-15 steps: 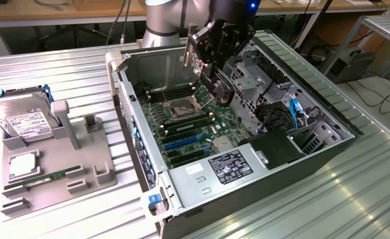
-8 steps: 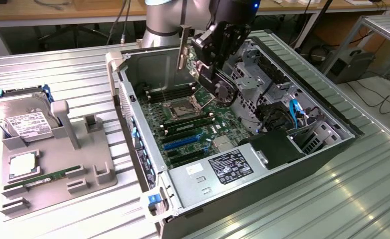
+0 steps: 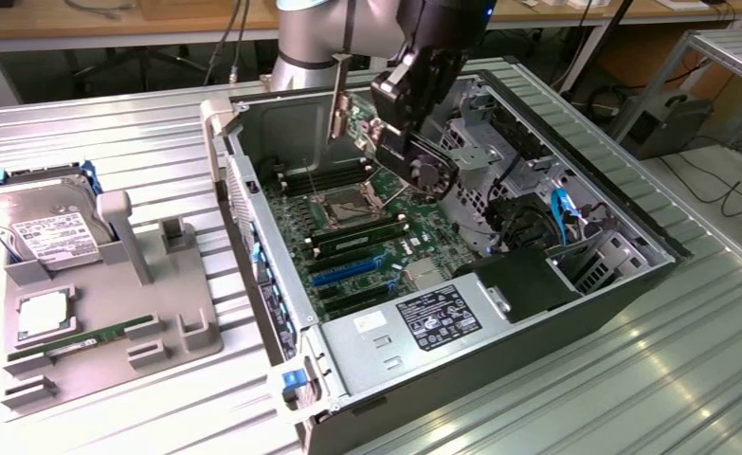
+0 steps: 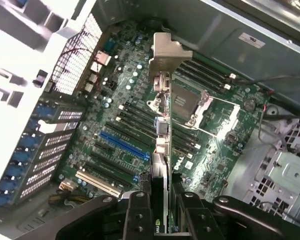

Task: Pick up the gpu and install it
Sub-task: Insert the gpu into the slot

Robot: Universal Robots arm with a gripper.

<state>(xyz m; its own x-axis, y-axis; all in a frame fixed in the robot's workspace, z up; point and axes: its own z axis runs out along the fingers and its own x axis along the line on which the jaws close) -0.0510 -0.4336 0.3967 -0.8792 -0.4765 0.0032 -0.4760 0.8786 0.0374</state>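
Observation:
My gripper (image 3: pixel 411 100) is shut on the gpu (image 3: pixel 424 169) and holds it in the air over the open computer case (image 3: pixel 624 284). The card's black round fan faces the exterior view's right, and its long silver bracket (image 3: pixel 339 100) hangs toward the case's rear wall. In the wrist view the gpu (image 4: pixel 161 150) is thin and edge-on between my fingers (image 4: pixel 139 212), with the silver bracket (image 4: pixel 166 55) at its far end. Beneath it lies the green motherboard (image 4: pixel 135 100) with a blue expansion slot (image 4: pixel 122 145), to one side of the card's edge.
A CPU socket (image 3: pixel 345 209) and RAM slots sit on the board. The power supply (image 3: pixel 434 318) fills the case's near end, a drive cage (image 3: pixel 491 161) its right side. On the exterior view's left a grey fixture (image 3: pixel 155 313) holds a hard drive (image 3: pixel 48 232), a RAM stick (image 3: pixel 74 339) and a CPU (image 3: pixel 42 318).

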